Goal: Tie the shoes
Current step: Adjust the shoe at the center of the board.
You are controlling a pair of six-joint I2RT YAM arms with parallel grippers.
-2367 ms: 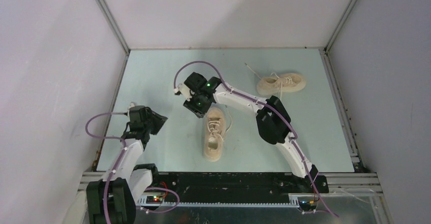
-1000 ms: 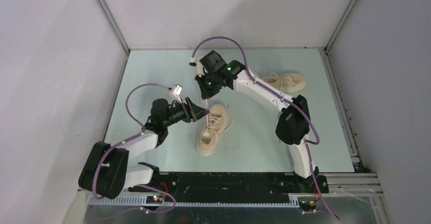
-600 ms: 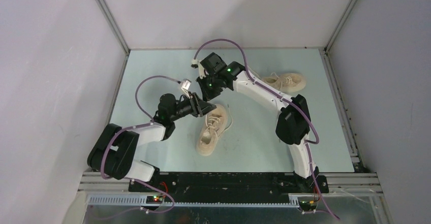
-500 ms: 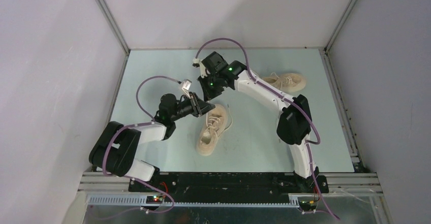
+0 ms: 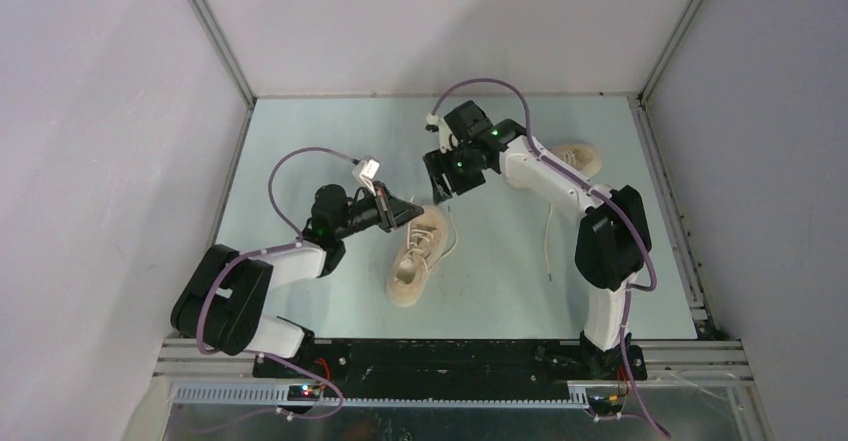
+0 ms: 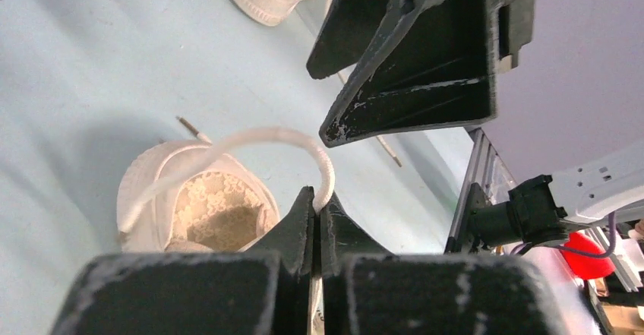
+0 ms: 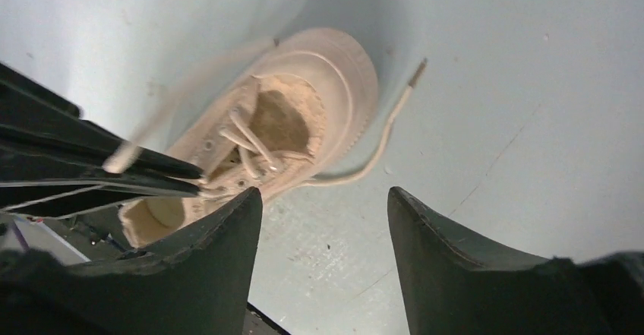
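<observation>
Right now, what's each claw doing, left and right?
Left claw: closed, pinching the lace of the near shoe.
Right claw: open, holding nothing.

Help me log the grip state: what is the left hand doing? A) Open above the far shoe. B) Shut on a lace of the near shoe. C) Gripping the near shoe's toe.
B: the left hand is pinched shut on the off-white lace arcing up from the near shoe.

Twin white-and-black arms (image 5: 265, 266)
White shells, black joints, scuffed black wedge fingers (image 6: 425, 69); purple cables (image 5: 300, 156) loop off each wrist; green lights (image 5: 493, 133) on the right arm, beyond the black base rail (image 5: 440, 361).
</observation>
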